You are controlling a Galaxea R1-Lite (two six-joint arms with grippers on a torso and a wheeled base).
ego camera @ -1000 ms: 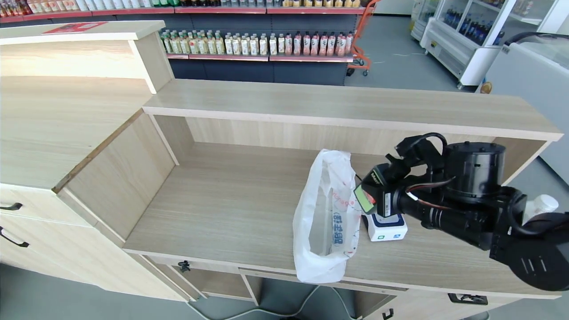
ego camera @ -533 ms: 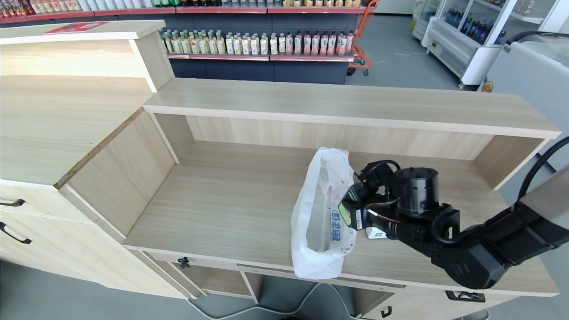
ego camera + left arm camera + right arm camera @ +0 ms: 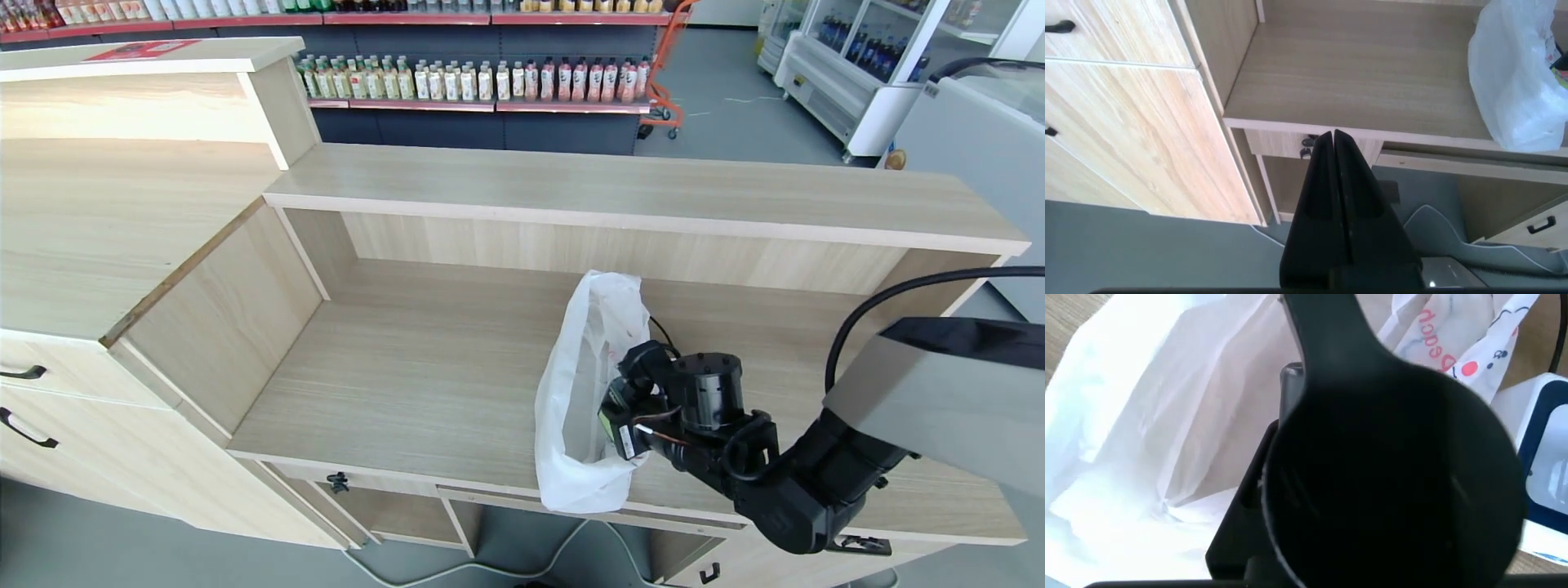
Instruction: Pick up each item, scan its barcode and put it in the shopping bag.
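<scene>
Head view puts the right gripper (image 3: 616,411) at the mouth of the shopping bag (image 3: 563,392), which stands on the tabletop (image 3: 408,376). It is clamped on a dark can (image 3: 608,426). Best to lower the can deep inside before letting go, keeping clear of the thin rim. The left gripper (image 3: 1333,145) is closed and empty.

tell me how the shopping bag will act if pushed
The shopping bag looks like thin crumpled film, so it would probably fold, not resist. It sags over the front of the counter, so a push might slide it off.
</scene>
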